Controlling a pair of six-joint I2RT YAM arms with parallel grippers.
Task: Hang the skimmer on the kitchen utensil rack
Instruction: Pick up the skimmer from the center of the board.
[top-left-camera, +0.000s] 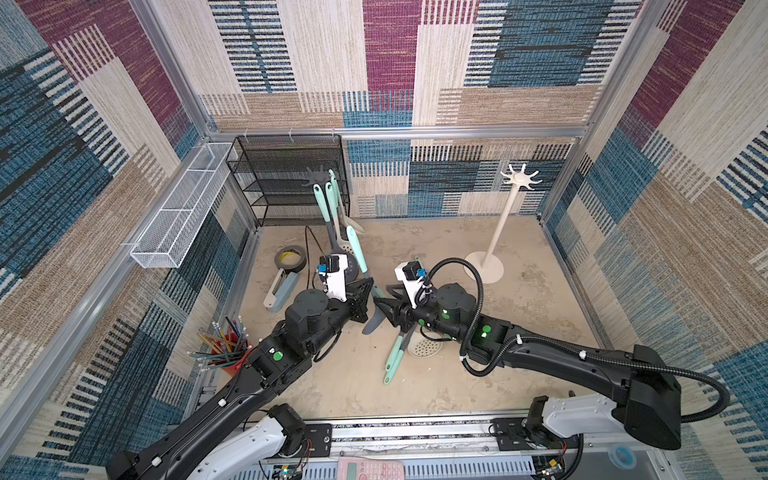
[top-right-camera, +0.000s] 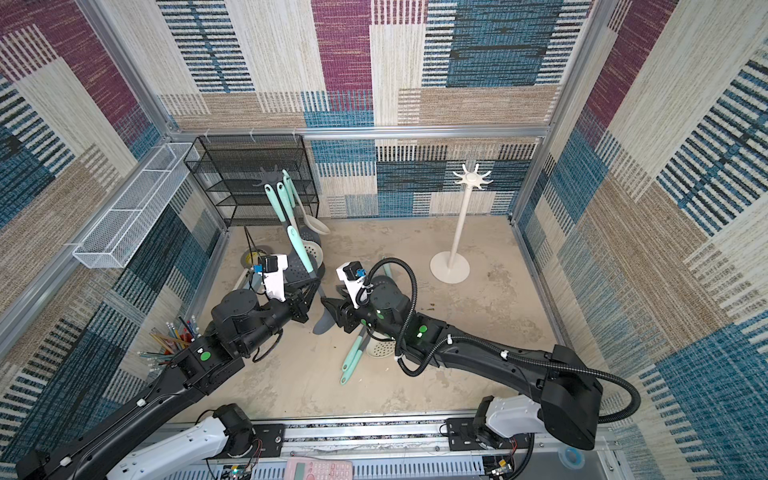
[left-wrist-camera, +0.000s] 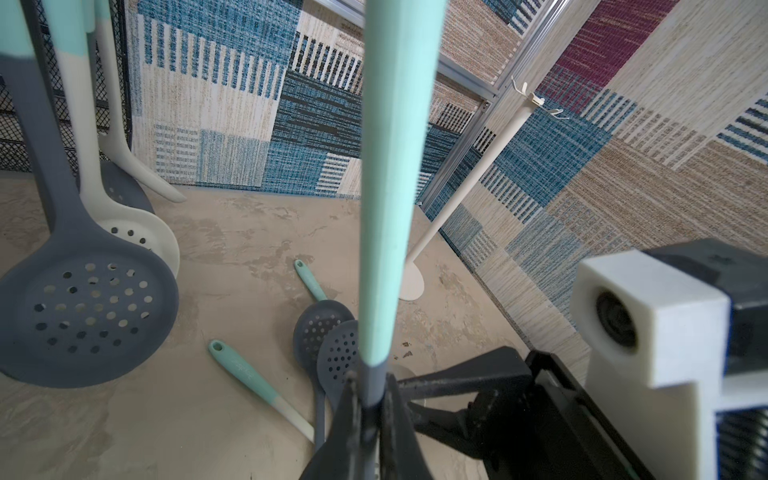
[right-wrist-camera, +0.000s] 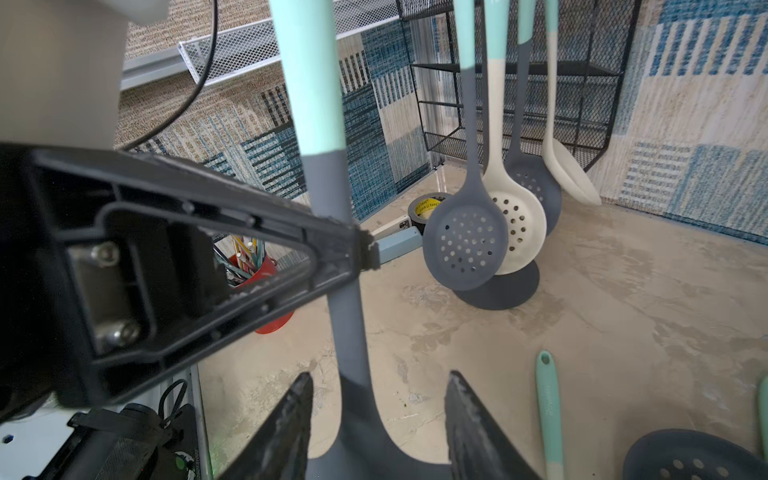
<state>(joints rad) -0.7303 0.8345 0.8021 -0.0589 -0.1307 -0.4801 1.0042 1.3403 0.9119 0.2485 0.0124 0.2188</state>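
While the left gripper (left-wrist-camera: 370, 384) clamps the skimmer (left-wrist-camera: 395, 166) — right gripper (right-wrist-camera: 379, 380) (parted) straddles it.

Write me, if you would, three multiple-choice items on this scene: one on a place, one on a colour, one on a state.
1. Where does the red cup of pencils stand?
A. far right corner
B. beside the left arm
C. dead centre

2. What colour is the upper handle of the grey silicone skimmer being held?
A. red
B. mint green
C. yellow

3. How is the left gripper?
A. shut on the skimmer
B. wide open
C. shut on nothing

Key: B, the cup sits against that arm's side; B, mint shows above the grey stem; A, its jaws pinch the stem.
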